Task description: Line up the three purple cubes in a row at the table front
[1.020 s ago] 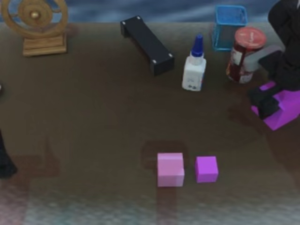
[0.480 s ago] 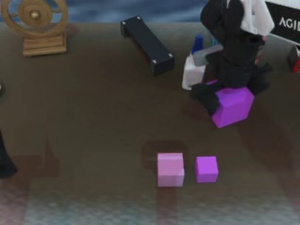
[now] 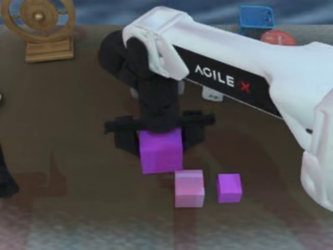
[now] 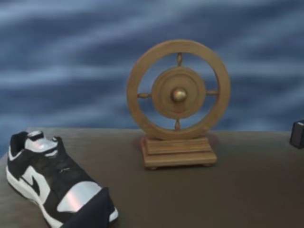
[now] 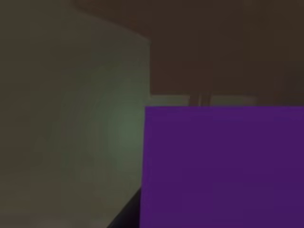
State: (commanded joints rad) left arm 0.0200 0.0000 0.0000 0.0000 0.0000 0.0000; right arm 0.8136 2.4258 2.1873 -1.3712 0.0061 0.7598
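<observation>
The large cube (image 3: pixel 161 150) is vivid purple, as is the small cube (image 3: pixel 229 187); the medium cube (image 3: pixel 189 188) is pale lilac-pink. The table (image 3: pixel 78 156) is dark brown with a paler greyish edge. The right arm (image 3: pixel 250 67) is white with a black band lettered in white. The wheel ornament (image 4: pixel 178 102) is golden brown wood. The shoe (image 4: pixel 47 178) is black and white. The basket (image 3: pixel 256 18) is blue.

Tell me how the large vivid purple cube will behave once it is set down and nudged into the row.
The large vivid purple matte cube, held in the right claw, has flat faces, so it should probably sit stable and slide rather than roll. It looks rigid. Its matte surface likely drags somewhat on the dark brown table.
</observation>
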